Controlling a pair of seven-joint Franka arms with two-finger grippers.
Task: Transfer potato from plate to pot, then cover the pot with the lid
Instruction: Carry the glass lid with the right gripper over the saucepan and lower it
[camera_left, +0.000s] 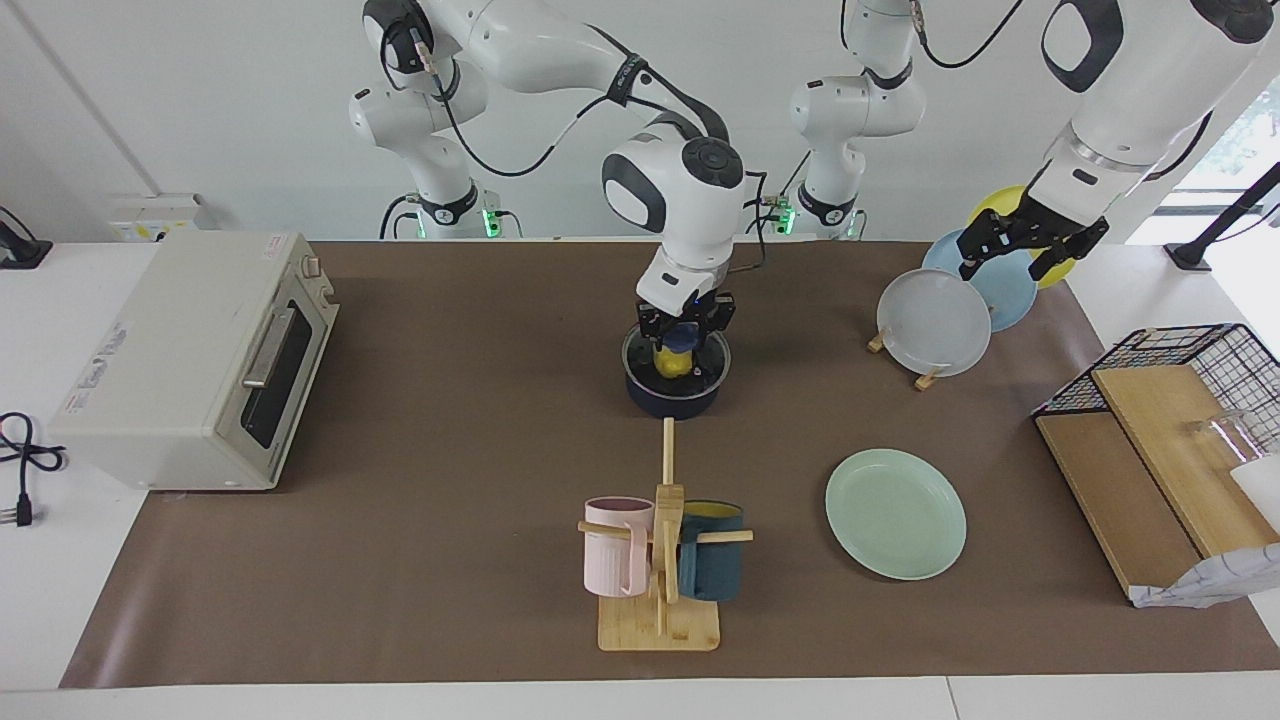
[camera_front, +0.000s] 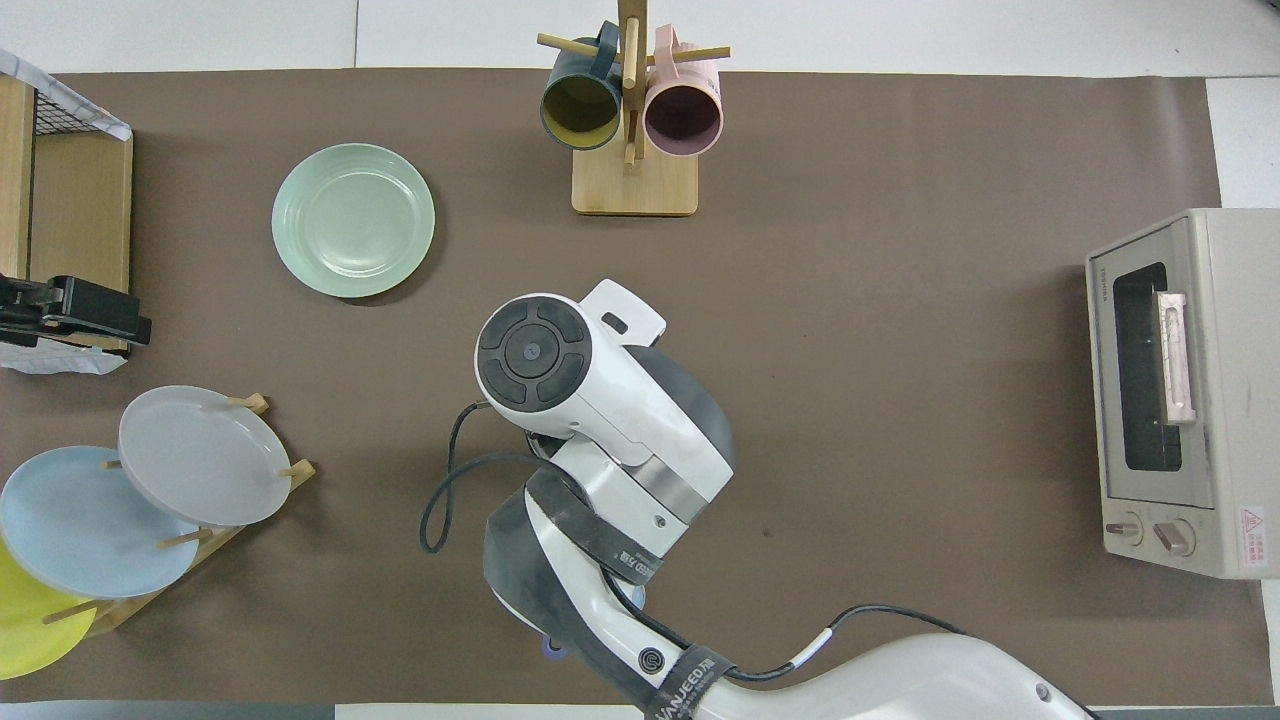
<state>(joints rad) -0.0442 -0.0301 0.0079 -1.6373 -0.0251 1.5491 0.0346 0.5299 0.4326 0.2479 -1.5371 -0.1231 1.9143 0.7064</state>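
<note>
- Lid (camera_left: 676, 362) sits on the pot (camera_left: 673, 392), the potato (camera_left: 672, 363) showing yellow through the glass, the plate (camera_left: 895, 512) bare.
- Right gripper (camera_left: 683, 333) has its fingers around the knob: check the rim sits level, then let go gently.
- Left gripper (camera_left: 1030, 243) waits over the plate rack (camera_left: 905, 358), jaws spread.

The right arm's wrist hangs directly above the pot (camera_left: 676, 395), its gripper (camera_left: 686, 330) at the lid (camera_left: 676, 362), blocking any approach from above. The mug rack (camera_left: 660, 560) stands farther from the robots, its long peg reaching toward the pot. Bare mat lies open between pot and toaster oven (camera_left: 190, 360), and around the mint-green plate (camera_left: 895, 513). Upright plates (camera_left: 935, 322) crowd the left arm's end.
</note>
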